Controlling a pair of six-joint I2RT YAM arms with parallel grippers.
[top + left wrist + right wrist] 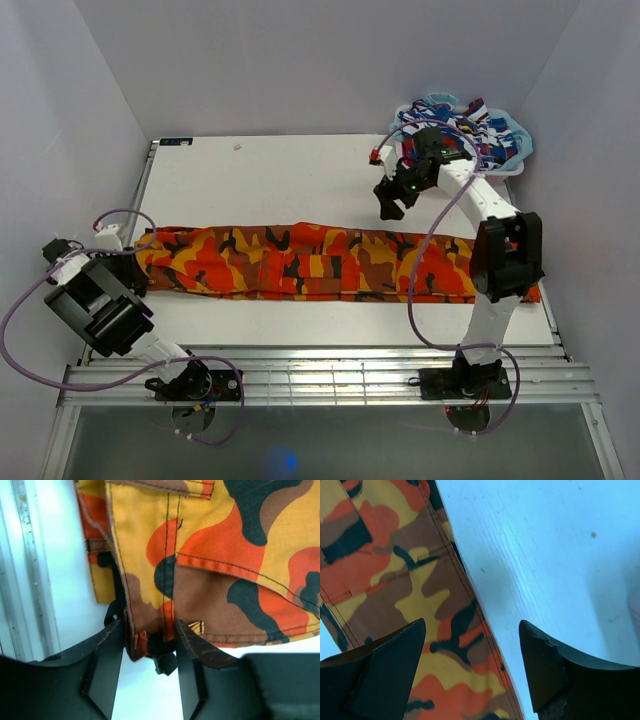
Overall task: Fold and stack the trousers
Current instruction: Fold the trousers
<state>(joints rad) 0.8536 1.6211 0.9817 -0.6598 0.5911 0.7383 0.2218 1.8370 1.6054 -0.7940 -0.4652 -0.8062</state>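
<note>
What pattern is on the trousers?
The long fabric trousers carry orange-yellow camouflage with dark blotches; clearest in left wrist view.

Looking down from above behind the bases (195, 385); close past left claw (150, 625) and right claw (472, 625) onto the same camouflage trousers (300, 262).

We count one pair of long, soft trousers (300, 262) in orange, red and yellow camouflage print with black-brown blotches, one flat white table (300, 170), and one pale blue basket (517, 150) holding a heap of blue, white and red cloth (460, 120) whose pieces we cannot number. We count two white-and-black robot arms, the left arm (95, 305) and the right arm (505, 255), each ending in one black gripper, the left gripper (150, 630) and the right gripper (472, 627), with two fingers apiece, four in all. We also count two thin purple cables, the left cable (10, 330) and the right cable (415, 280).
</note>
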